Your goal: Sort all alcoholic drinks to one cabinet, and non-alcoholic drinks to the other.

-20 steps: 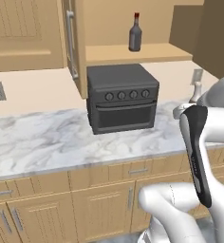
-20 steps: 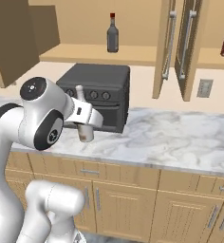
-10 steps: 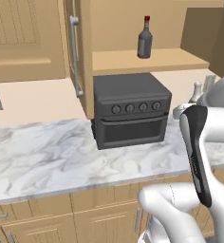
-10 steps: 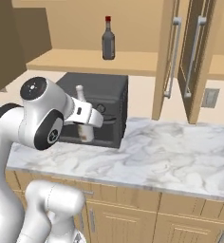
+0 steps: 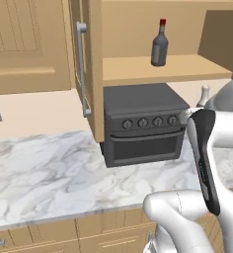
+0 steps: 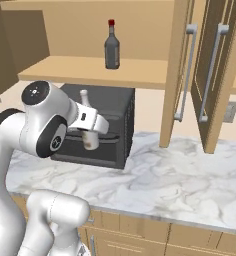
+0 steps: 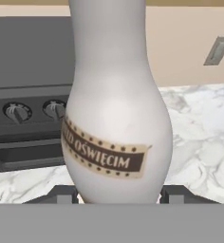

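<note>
Counter: a grey-veined marble counter (image 5: 44, 178) ran across both base views, with light-wood drawer fronts (image 6: 155, 232) beneath it.
Cabinet: a light-wood wall cabinet (image 6: 90, 70) stood open above the counter, its door (image 5: 86, 69) swung out with a long silver bar handle (image 5: 83, 69); in the right base view two more tall doors (image 6: 212, 75) with bar handles hung open to the right.
Oven: a dark grey toaster oven (image 5: 143, 126) with four knobs sat on the counter directly under the open cabinet's floor.
Arm: the white arm (image 6: 45, 130) reached in front of the oven.
Dark bottle: the dark grey bottle (image 5: 159, 44) with a red cap stood upright on the cabinet's floor, above the oven.
Pale bottle: the pale beige bottle (image 7: 116, 109) was upright, held off the counter in front of the oven; in the hand view its brown label read partly "OŚWIĘCIM", and its neck tip showed beside the arm in the left base view.
Gripper: the gripper (image 7: 119, 193) was clamped on the pale beige bottle low on its body, one dark finger (image 7: 61, 193) on each side.
Outlet: a wall outlet (image 6: 232, 112) sat on the backsplash to the right of the doors.
</note>
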Controlling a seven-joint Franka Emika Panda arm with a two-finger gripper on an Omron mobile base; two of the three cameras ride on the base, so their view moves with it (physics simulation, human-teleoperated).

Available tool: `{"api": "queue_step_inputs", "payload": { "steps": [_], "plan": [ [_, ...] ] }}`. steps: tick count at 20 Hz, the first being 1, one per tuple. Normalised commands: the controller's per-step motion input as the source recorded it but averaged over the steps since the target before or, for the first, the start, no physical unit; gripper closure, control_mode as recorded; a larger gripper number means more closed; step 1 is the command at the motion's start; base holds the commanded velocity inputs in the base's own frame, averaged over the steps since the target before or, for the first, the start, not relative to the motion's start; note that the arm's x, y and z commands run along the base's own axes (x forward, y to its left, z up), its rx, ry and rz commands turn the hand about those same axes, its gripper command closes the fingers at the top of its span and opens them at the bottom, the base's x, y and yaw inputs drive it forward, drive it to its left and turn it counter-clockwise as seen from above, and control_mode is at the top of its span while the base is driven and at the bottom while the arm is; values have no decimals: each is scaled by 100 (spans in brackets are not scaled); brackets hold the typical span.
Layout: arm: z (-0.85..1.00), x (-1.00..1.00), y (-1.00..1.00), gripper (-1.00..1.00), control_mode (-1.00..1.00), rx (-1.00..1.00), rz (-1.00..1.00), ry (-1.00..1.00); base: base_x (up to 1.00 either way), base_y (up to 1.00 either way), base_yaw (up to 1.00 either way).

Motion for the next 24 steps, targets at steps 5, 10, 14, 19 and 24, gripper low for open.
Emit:
{"api": "queue_step_inputs", "payload": {
  "steps": [5,10,14,19,24],
  "plan": [
    [0,0,0,100,100,0,0,0,29,0,7],
    [10,2,19,100,-100,1,8,0,1,1,1],
    [58,24,64,100,-100,0,14,-5,0,0,0],
    [67,41,55,100,-100,0,18,-17,0,0,0],
    [58,60,41,100,-100,0,15,-17,0,0,0]
  ]
}}
